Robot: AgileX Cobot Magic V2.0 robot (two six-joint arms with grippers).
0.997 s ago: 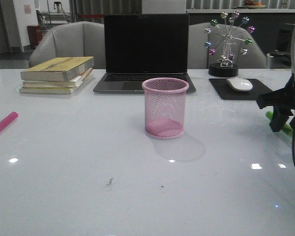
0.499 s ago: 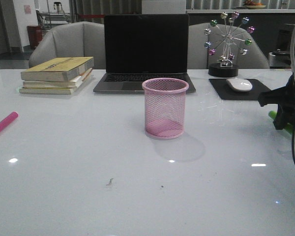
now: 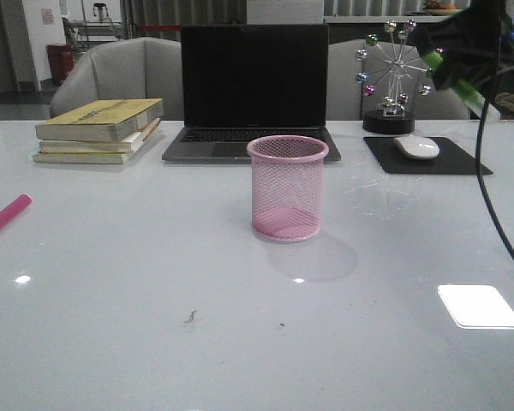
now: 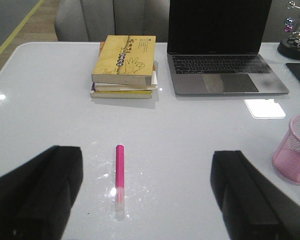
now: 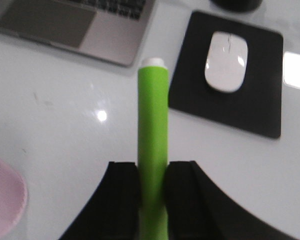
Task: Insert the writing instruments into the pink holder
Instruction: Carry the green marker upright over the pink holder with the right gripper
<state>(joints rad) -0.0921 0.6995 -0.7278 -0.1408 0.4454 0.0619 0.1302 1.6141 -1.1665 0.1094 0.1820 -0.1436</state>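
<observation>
High at the far right, the green marker [image 5: 153, 150] is clamped in the right gripper [image 5: 152, 192], raised presumably for carrying to the empty pink holder [image 3: 288, 187] at mid-counter [image 3: 154, 282], while the pink marker [image 4: 120, 172] lies beneath the left gripper [image 4: 145, 192], held apart.

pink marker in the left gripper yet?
No: in the left wrist view the pink marker lies flat on the table, between the open fingers of the left gripper, untouched.
</observation>
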